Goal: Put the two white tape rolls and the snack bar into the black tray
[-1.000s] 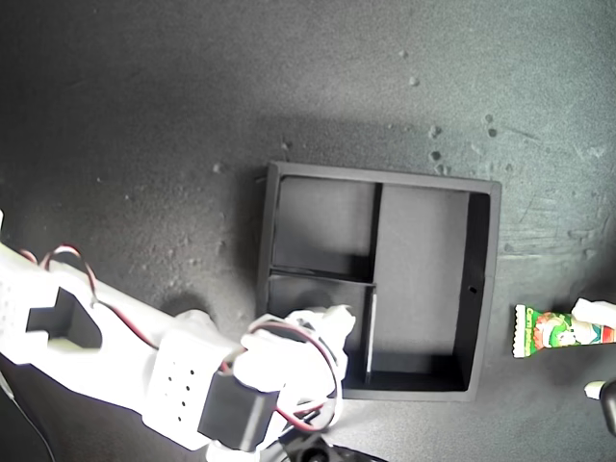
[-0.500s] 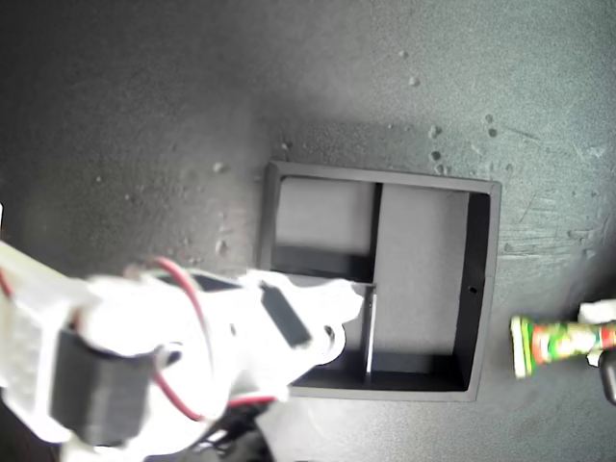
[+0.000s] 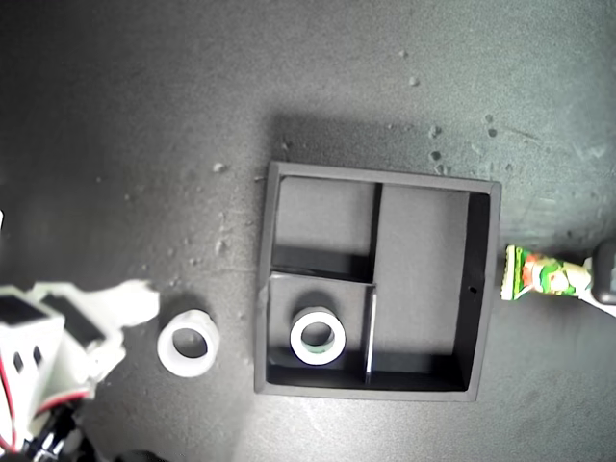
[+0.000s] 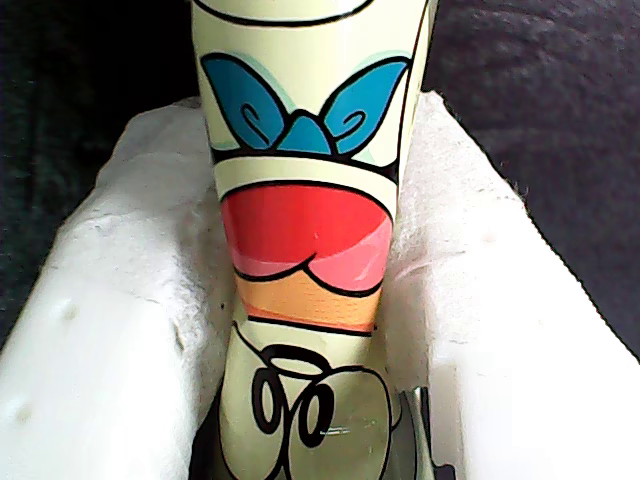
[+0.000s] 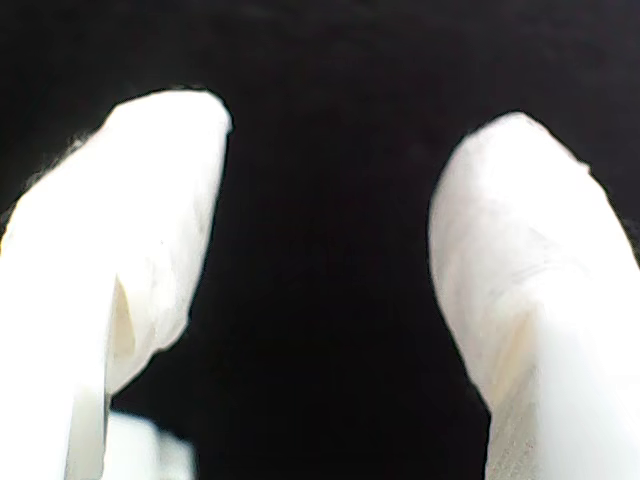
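Observation:
The black tray (image 3: 485,289) lies mid-table. One white tape roll (image 3: 318,338) with a greenish inner rim lies flat in a small compartment, the one nearer the exterior view's bottom. The other white tape roll (image 3: 190,341) lies on the table to the exterior view's left of the tray. My second gripper (image 3: 123,310) (image 5: 330,160) is open just beyond that roll, holding nothing. My first gripper (image 3: 603,275) (image 4: 305,150) is shut on the snack bar (image 3: 541,274) (image 4: 305,240) at the exterior view's right edge. The bar's free end is close beside the tray's outer wall.
The table is a dark, speckled surface with small light crumbs (image 3: 433,144) scattered beyond the tray. The tray's long compartment and its other small compartment hold nothing. Red wires trail from the arm at the exterior view's lower left corner.
My second gripper has pulled back from the tray toward the exterior view's left, leaving a tape roll in the compartment. The snack bar has shifted toward the tray's wall.

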Available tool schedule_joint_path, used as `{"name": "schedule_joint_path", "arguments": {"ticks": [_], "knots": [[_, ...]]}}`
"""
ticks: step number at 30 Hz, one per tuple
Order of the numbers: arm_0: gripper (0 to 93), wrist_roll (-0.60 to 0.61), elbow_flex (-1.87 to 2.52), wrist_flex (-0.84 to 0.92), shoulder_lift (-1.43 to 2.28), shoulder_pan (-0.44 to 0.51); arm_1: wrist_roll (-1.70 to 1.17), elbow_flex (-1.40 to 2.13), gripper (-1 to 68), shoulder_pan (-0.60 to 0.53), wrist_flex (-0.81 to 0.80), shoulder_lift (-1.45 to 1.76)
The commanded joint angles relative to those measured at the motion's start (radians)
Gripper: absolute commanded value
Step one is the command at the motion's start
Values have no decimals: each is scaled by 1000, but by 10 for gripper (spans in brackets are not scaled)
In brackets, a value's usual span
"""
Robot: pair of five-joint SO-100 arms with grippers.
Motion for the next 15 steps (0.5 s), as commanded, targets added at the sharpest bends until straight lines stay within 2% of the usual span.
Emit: {"name": "schedule_joint_path", "arguments": {"ticks": [1, 6, 10, 13, 15], "knots": [[171, -109, 141, -92, 117, 66, -63, 20, -4, 64, 92, 146], [169, -175, 304, -262, 169, 163, -29, -54, -3, 123, 186, 158], [168, -170, 324, -327, 109, 189, -370, -187, -5, 247, 175, 153], [168, -141, 301, -359, 60, 189, -657, -316, -6, 301, 167, 140], [169, -129, 278, -359, 29, 179, -756, -403, -6, 318, 225, 126]]}}
